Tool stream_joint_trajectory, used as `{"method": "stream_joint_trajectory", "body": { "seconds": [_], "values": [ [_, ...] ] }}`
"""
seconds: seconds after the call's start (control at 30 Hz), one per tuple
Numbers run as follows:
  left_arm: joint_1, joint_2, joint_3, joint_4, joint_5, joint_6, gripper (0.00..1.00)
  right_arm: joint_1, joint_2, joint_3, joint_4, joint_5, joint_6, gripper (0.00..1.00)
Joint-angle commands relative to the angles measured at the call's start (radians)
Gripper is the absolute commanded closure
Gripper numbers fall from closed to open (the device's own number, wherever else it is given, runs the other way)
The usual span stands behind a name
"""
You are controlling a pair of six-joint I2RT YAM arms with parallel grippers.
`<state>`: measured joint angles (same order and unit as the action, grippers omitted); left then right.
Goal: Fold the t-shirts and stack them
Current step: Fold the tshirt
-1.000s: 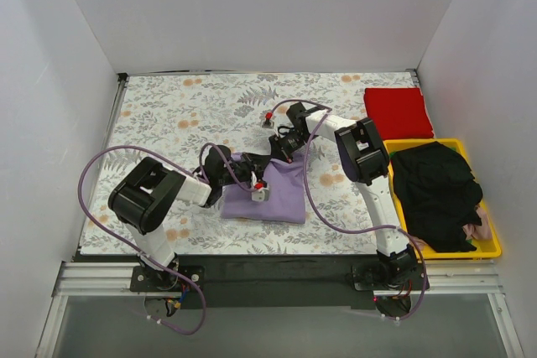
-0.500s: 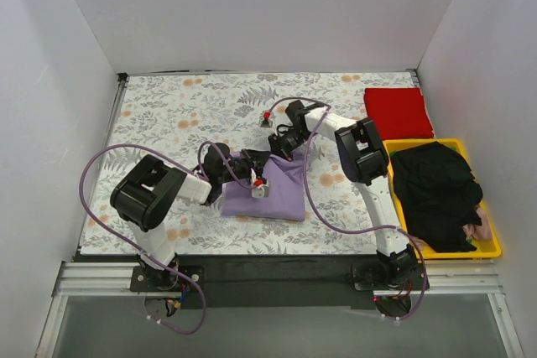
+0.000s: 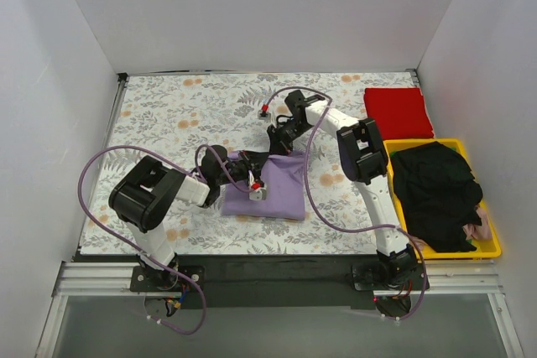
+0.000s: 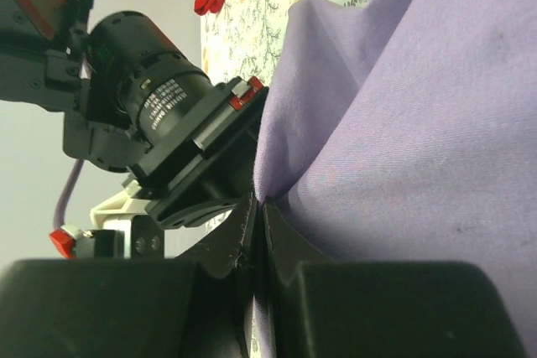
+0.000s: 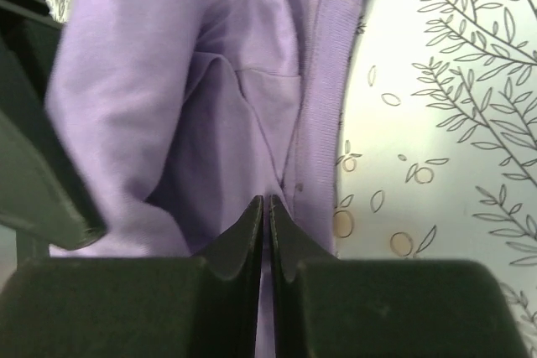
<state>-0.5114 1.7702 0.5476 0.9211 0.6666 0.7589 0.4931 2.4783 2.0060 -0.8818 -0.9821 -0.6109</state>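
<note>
We count two t-shirts on the floral cloth (image 3: 168, 115). One is the lavender t-shirt (image 3: 273, 194), which sits mid-table towards the near edge, bunched into a rough rectangle. The other is the red t-shirt (image 3: 398, 112), folded flat at the far right corner, well apart from the lavender one.

Two arms are at work, and both meet at the lavender shirt's far edge. The left gripper (image 4: 258, 207) comes in from the left with its jaws pressed together, and a peak of lavender cloth is pinched at the tips. The right gripper (image 5: 265, 205) reaches in from the far side. Its jaws are all but closed, with a sliver of lavender fabric caught between them, just beside the ribbed collar.

Over on the right we have one yellow tray (image 3: 495, 245), just nearer than the red shirt. It holds a heap of black clothing (image 3: 435, 194).
</note>
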Motion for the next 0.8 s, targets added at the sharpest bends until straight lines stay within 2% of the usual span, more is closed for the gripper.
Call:
{"method": "stream_joint_trajectory", "body": {
  "seconds": [0.0, 0.37, 0.57, 0.63, 0.67, 0.7, 0.77],
  "values": [
    [0.007, -0.058, -0.012, 0.056, 0.024, 0.028, 1.0, -0.005, 0.062, 0.048, -0.017, 0.02, -0.024, 0.89],
    [0.027, 0.075, 0.123, 0.126, -0.027, -0.017, 1.0, -0.002, 0.045, -0.032, -0.034, -0.009, -0.079, 0.89],
    [0.034, 0.094, 0.089, 0.14, -0.035, 0.042, 1.0, -0.011, 0.031, 0.022, -0.04, 0.034, -0.081, 0.89],
    [0.034, 0.081, 0.06, 0.147, -0.045, 0.039, 0.93, -0.013, 0.025, 0.031, -0.04, 0.055, -0.084, 0.88],
    [0.034, 0.074, 0.052, 0.163, -0.048, 0.031, 0.88, -0.013, 0.021, 0.031, -0.042, 0.062, -0.085, 0.87],
    [0.034, 0.066, 0.046, 0.17, -0.05, 0.01, 0.78, -0.013, 0.01, 0.031, -0.04, 0.069, -0.087, 0.85],
    [0.034, 0.019, 0.034, 0.171, -0.05, -0.022, 0.71, -0.011, -0.007, 0.039, -0.042, 0.092, -0.084, 0.8]
  ]
}}
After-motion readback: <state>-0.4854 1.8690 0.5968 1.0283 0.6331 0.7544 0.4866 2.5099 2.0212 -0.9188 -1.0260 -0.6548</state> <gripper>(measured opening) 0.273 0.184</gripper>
